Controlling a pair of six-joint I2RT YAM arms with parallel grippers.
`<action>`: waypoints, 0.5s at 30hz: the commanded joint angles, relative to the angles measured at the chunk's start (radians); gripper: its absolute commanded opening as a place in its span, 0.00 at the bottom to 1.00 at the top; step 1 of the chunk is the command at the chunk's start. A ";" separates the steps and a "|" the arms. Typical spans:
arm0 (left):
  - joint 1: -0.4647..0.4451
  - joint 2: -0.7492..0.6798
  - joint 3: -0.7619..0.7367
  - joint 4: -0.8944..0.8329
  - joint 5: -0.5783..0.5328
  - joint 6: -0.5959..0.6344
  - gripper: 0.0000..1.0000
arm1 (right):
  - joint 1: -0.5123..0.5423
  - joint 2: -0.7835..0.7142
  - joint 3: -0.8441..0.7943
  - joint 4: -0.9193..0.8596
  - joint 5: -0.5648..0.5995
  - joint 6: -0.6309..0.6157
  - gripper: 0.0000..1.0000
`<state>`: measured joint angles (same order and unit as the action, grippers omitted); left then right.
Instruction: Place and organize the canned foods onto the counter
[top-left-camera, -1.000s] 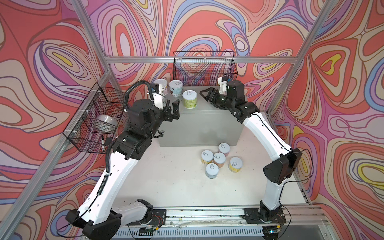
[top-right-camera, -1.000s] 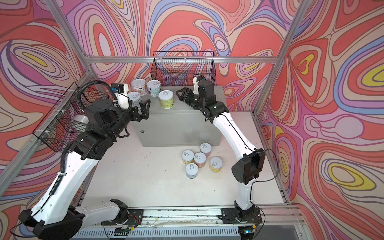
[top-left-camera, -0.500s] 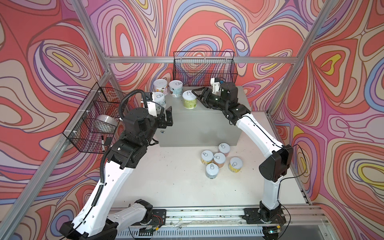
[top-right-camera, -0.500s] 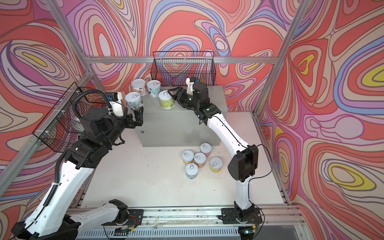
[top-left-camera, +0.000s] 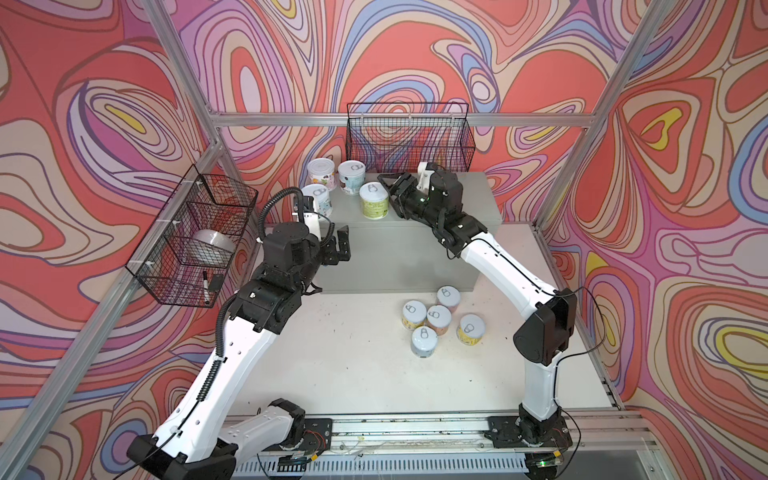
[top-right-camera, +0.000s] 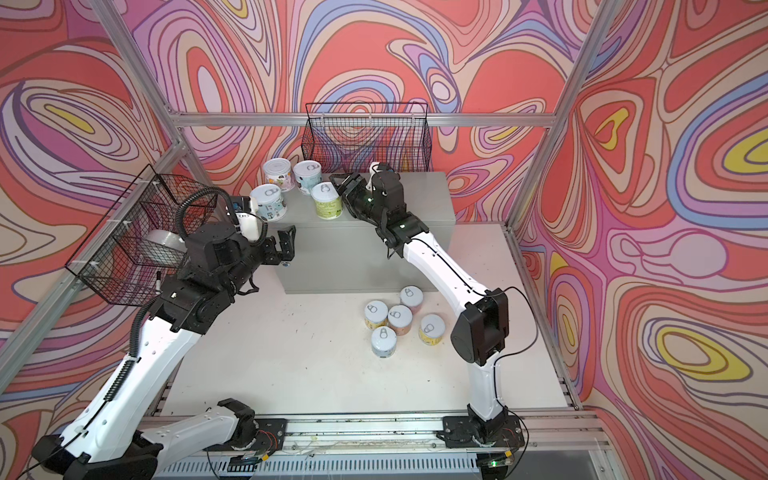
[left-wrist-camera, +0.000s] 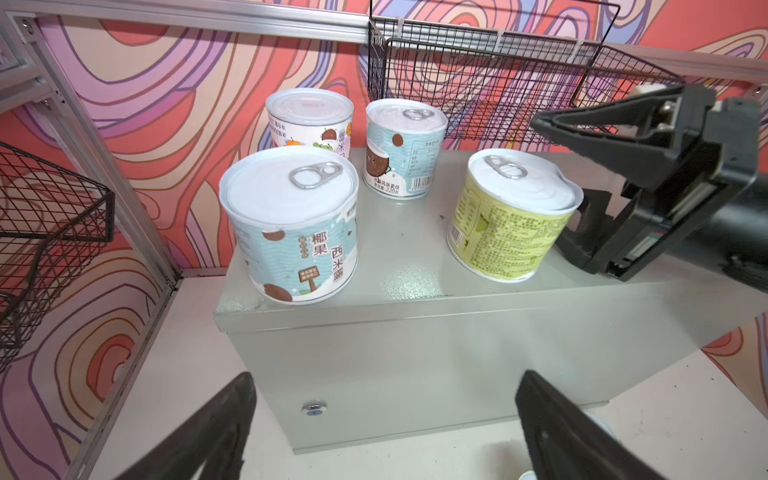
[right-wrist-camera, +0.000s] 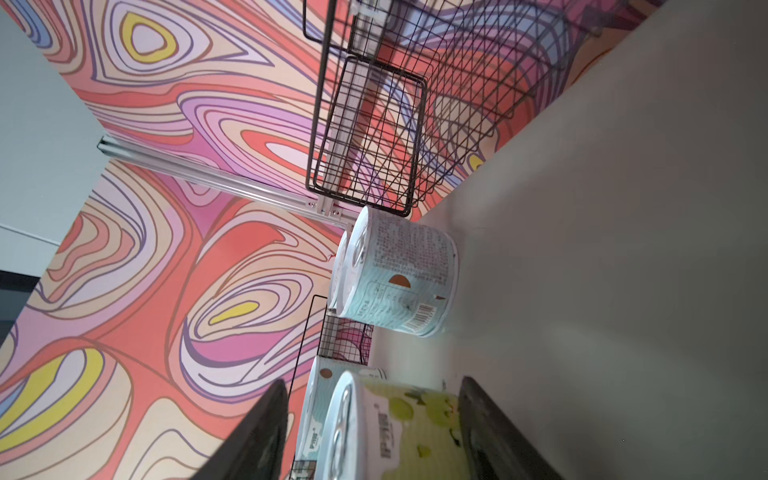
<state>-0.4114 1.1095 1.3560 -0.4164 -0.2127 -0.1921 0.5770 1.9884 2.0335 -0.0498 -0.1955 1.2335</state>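
Several canned foods stand upright on the left end of the light-grey counter (top-left-camera: 478, 199) (left-wrist-camera: 415, 266): a blue can (top-left-camera: 318, 199) (left-wrist-camera: 291, 224) at the front corner, a white can (top-left-camera: 321, 174), another blue can (top-left-camera: 352, 176) (right-wrist-camera: 395, 282) and a green can (top-left-camera: 374, 200) (left-wrist-camera: 511, 216) (right-wrist-camera: 399, 428). My right gripper (top-left-camera: 388, 191) (top-right-camera: 340, 191) (right-wrist-camera: 372, 384) lies on its side, open. One finger is above the green can's lid and the other is low at the can's side. A gap shows at the lid. My left gripper (top-left-camera: 332, 253) (left-wrist-camera: 384, 382) hangs open and empty in front of the counter.
Several more cans (top-left-camera: 428, 320) cluster on the white floor before the counter's right half. A black wire basket (top-left-camera: 409, 137) hangs on the back wall just above the counter. Another basket (top-left-camera: 195, 241) on the left wall holds a grey roll and a marker.
My right gripper slid left along the counter top until its jaws reached the green can. My left gripper sank a little near the front blue can, in front of the counter's front edge.
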 joint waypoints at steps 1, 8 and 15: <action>0.005 0.000 -0.036 0.047 0.010 -0.029 0.99 | 0.047 0.066 -0.033 -0.063 0.095 0.103 0.68; 0.005 -0.005 -0.090 0.057 0.020 -0.038 0.99 | 0.106 0.055 -0.104 -0.002 0.260 0.225 0.69; 0.006 -0.004 -0.129 0.082 0.007 -0.033 0.99 | 0.130 0.079 -0.081 -0.007 0.336 0.279 0.69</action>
<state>-0.4114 1.1072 1.2373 -0.3645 -0.2020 -0.2142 0.6842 1.9949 1.9755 0.0845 0.1005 1.4834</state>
